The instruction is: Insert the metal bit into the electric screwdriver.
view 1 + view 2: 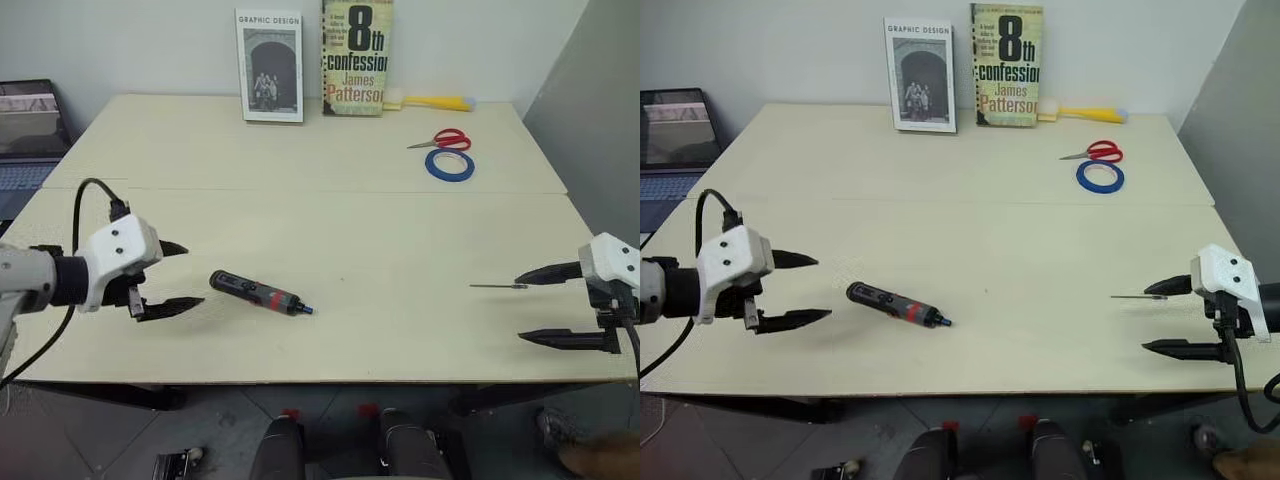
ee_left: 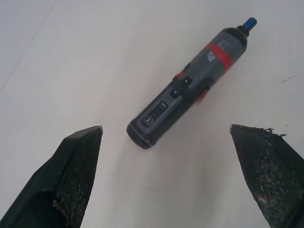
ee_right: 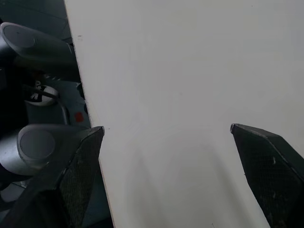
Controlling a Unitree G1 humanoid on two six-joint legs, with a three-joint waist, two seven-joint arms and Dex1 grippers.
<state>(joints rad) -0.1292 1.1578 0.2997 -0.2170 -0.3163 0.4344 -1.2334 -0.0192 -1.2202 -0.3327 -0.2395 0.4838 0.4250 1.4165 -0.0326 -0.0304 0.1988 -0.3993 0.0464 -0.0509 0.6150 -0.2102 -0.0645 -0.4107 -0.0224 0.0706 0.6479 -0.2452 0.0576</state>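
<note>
Grey screwdriver (image 1: 260, 292) lies slantwise near the table's (image 1: 340, 230) front edge, butt toward our open, empty left gripper (image 1: 170, 279); bit (image 1: 498, 286) beside our open right gripper (image 1: 535, 307).

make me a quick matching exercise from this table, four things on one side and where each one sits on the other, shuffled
Things:
1. electric screwdriver
2. metal bit
3. blue tape roll
4. scissors

Places:
A. lying near the right gripper
B. just behind the tape roll, toward the books
C. lying in front of the left gripper
D. far right part of the table, in front of the scissors

Pairs: 1-C, 2-A, 3-D, 4-B
</note>
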